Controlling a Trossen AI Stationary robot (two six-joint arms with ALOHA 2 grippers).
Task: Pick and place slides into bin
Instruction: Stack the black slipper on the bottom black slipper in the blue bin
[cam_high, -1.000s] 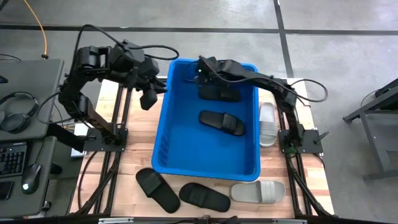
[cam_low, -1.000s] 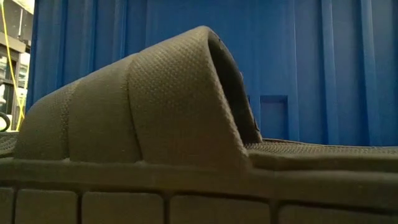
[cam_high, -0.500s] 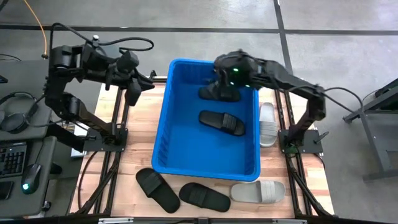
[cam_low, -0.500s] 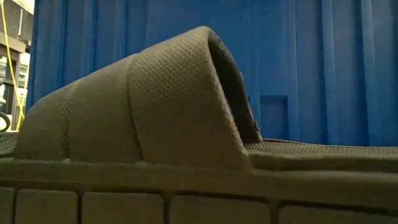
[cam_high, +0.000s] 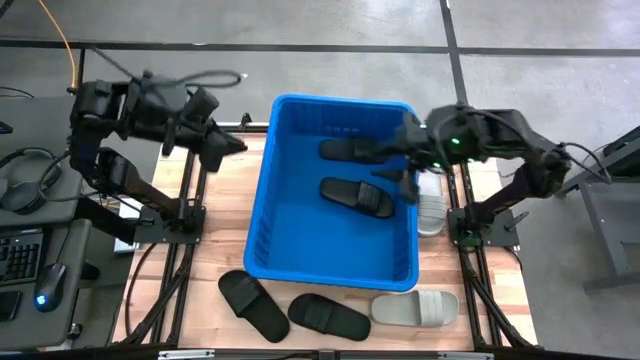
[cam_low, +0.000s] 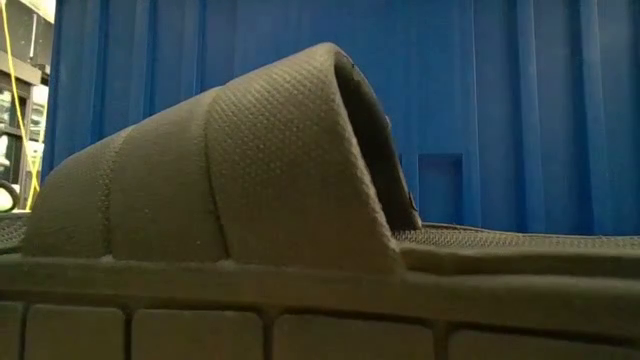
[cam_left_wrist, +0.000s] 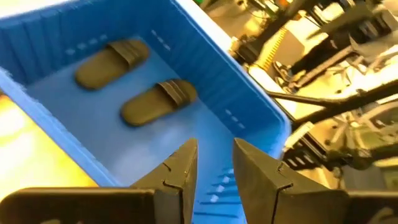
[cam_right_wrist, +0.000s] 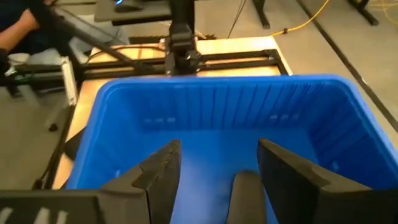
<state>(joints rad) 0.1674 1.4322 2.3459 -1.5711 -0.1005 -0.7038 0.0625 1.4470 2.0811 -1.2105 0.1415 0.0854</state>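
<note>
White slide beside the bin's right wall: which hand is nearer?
Right. The right hand hangs over the bin at its right wall, just inboard of the white slide. The left hand sits outside the bin's left wall, the whole bin between them.

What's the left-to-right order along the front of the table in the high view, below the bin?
Black slide → second black slide → light grey slide. All three lie on the table, outside the blue bin.
</note>
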